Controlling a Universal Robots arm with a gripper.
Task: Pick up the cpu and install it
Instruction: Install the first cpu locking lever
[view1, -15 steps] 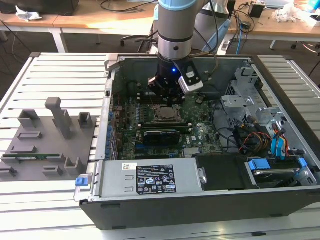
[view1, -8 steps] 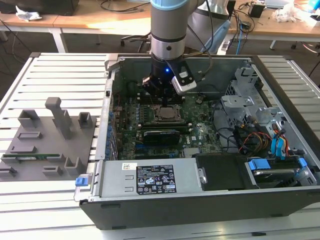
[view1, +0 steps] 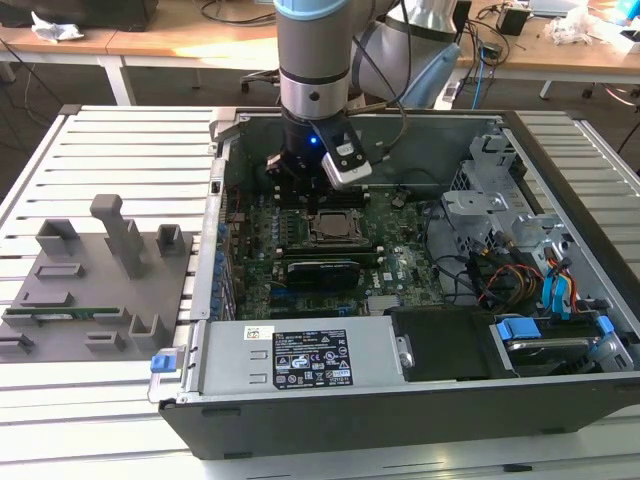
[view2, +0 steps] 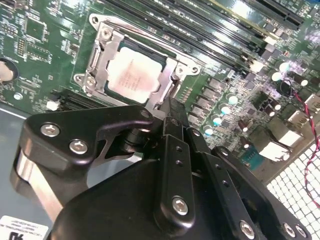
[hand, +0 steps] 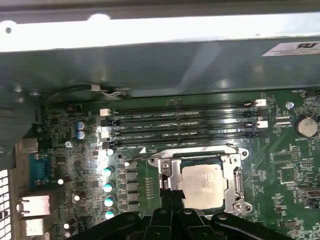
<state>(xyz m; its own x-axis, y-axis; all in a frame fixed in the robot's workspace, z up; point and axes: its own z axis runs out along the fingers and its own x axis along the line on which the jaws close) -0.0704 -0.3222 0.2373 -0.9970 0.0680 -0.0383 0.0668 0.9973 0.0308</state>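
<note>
**Chip seated in socket, gripper just above it**

Chip placement looks done from what we can see: the cpu (hand: 202, 186) lies flat inside the metal frame of the socket (hand: 235, 175) on the motherboard (view1: 400, 265), its silver top showing in both wrist views. We take the socket as our landmark. Going across the exterior view from its left, well away from the socket sits the grey fixture tray (view1: 90, 290) on the slatted table (view1: 120, 140); next comes the open computer case (view1: 420, 400); then the socket itself, under the arm; past it, toward the exterior view's right, lie the drive cage and coloured cables (view1: 520, 285).

The gripper (view2: 172, 112) hangs just beside the socket's edge. Its fingers look drawn close together with nothing between them, in our judgement empty and narrow, their tips near the chip's rim but apart from it.

What could go wrong, as we judge it: the chip may not be fully level in the frame, and any sideways drift of the fingertips could catch the frame or nudge the chip, bending contacts beneath.

Room is tight. The memory slots (hand: 185, 127) run just beside the socket on one side and a row of capacitors (hand: 107, 187) stands near another; the case wall rises beyond the slots. Straight up is the open way.
</note>
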